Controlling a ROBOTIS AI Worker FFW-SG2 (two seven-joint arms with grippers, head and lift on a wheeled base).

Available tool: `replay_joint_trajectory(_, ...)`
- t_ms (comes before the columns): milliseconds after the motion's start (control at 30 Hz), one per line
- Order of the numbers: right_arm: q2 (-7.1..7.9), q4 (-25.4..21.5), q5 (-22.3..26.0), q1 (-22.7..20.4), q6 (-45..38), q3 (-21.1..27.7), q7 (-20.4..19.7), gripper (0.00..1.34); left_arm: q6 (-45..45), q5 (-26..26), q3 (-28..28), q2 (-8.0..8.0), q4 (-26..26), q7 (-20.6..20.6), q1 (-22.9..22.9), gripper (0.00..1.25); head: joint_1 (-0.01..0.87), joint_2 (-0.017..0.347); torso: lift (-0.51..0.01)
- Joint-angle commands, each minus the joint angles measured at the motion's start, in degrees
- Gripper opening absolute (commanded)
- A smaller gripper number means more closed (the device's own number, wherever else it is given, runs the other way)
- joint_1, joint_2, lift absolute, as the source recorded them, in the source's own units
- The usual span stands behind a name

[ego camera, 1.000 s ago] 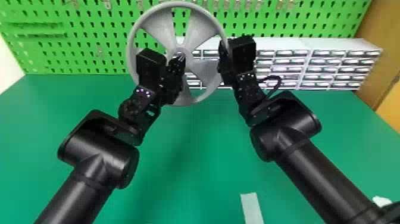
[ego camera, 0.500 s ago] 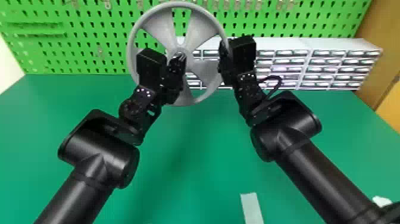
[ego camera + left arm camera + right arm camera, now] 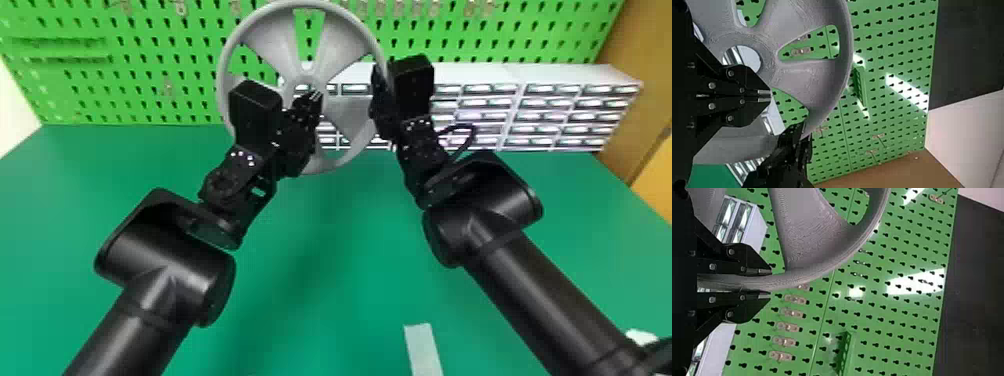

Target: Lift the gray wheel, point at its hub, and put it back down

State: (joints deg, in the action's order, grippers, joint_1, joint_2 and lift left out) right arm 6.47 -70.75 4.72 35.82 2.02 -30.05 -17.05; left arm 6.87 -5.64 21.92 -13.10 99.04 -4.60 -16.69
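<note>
Gray wheel point(image 3: 345, 42) hangs upright, rim point(image 3: 809, 275) clamped in the right gripper's point(image 3: 381, 77) jaws, the left gripper's point(image 3: 316, 95) closed jaws near its hub point(image 3: 768, 58).

No text, label, brand, number or sign can be read on anything here. On the small drawer fronts point(image 3: 593, 103) at the far right, any print is too small to tell
</note>
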Motion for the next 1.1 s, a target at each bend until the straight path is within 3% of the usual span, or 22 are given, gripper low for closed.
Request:
replay_joint_trajectory(0,-0.05,0.0,-0.1,0.1,-0.4,1.0,0.0,0.01,1.4,0.0,-1.4,-0.26,4.0,-0.6,2.5,0.02,0.692,0.048,-0.088)
replay_joint_trajectory(500,-0.85,-1.4,3.0,0.0,-8.1,4.1,-0.1,0.01,5.3,1.6,-10.9,-0.79,14.2,-0.7,10.5,0.02,0.692,0.048,-0.088)
replay_joint_trajectory(700,-1.02,-5.5,5.7,-0.6,-17.4,5.8,-0.1,0.01,5.6,1.8,-15.8,-0.62,15.0,-0.7,12.4,0.02,0.692,0.048,-0.088)
replay_joint_trajectory(1067,-2.87,-13.7,10.1,-2.3,-37.2,8.8,-0.2,0.01,5.7,3.7,-23.6,-0.18,14.5,-0.7,13.3,0.02,0.692,0.048,-0.088)
